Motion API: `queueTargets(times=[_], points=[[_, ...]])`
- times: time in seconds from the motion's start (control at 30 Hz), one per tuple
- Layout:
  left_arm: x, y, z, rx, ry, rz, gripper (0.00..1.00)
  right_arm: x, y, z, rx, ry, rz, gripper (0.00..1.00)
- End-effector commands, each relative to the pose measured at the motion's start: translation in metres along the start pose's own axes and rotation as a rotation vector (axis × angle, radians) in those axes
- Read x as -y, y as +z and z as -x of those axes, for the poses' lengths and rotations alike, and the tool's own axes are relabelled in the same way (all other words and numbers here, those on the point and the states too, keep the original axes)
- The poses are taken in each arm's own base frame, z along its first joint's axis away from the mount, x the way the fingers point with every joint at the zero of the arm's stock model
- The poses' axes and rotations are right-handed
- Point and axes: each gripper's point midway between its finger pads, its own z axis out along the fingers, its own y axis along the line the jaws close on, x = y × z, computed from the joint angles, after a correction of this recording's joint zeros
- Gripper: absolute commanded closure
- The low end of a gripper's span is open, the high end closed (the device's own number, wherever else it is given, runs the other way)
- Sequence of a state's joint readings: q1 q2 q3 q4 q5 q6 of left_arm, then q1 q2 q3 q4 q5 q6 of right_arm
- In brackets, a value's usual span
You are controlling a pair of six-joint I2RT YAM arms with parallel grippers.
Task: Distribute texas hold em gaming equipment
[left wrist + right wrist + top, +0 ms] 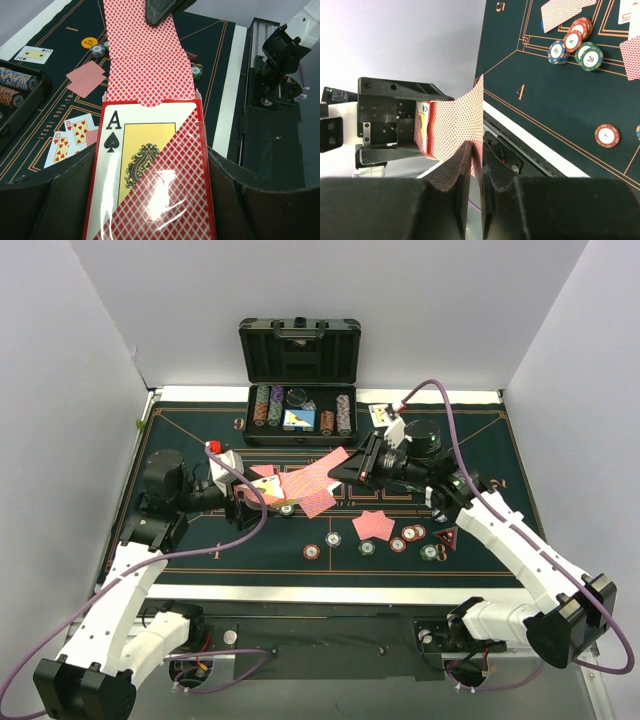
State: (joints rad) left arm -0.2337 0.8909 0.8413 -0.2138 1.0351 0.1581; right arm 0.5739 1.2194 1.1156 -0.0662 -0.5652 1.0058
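My left gripper (150, 210) is shut on a red card box (150, 175) with an ace of spades on its face, seen also from above (262, 487). Red-backed playing cards (145, 60) stick out of its open top. My right gripper (482, 155) is shut on the far end of that red-backed card (462, 117), in the air over the felt (318, 480). Two red-backed cards (374, 525) lie on the felt, with striped chips (398, 543) and a dark red triangular marker (446, 537) beside them.
The open black case (300, 390) with racked chip rows stands at the back of the green felt (200, 440). Face-up cards (70, 137) lie below the left gripper. An orange disc (89, 42) and a face-up two (34, 54) lie farther out.
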Motion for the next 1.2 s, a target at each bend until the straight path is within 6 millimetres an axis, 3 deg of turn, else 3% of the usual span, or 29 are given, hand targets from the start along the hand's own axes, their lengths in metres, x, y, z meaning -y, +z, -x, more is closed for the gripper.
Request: queueTargets(times=[0.0,0.3,0.43,0.63,0.73,0.8,0.93,1.07,1.17], points=[[0.006,-0.003,0.02,0.06,0.081,-0.02,1.0,-0.024,-0.017,0.016,0.059,-0.025,0.058,0.95],[0.008,-0.004,0.014,0.063,0.066,-0.014,0.99,-0.025,-0.025,0.031,0.1,0.019,0.09,1.0],[0.009,-0.006,0.014,0.07,0.054,-0.011,1.0,-0.01,-0.017,0.035,0.11,0.026,0.067,1.0],[0.013,-0.007,0.019,0.101,0.029,-0.013,1.0,0.06,0.037,0.027,0.055,0.075,-0.06,1.0],[0.014,-0.008,0.011,0.103,0.02,0.004,1.0,0.091,0.065,0.018,0.017,0.038,-0.144,1.0],[0.012,-0.01,0.013,0.12,0.05,0.018,0.99,0.124,0.093,0.007,-0.031,0.051,-0.203,1.0],[0.013,-0.014,0.01,0.12,0.017,0.031,1.0,0.163,0.127,-0.003,-0.068,0.068,-0.265,1.0],[0.008,-0.018,0.009,0.12,0.01,0.052,1.0,0.194,0.146,-0.007,-0.078,0.067,-0.316,1.0],[0.003,-0.023,0.008,0.121,0.005,0.073,1.0,0.209,0.149,-0.013,-0.096,0.051,-0.367,1.0]])
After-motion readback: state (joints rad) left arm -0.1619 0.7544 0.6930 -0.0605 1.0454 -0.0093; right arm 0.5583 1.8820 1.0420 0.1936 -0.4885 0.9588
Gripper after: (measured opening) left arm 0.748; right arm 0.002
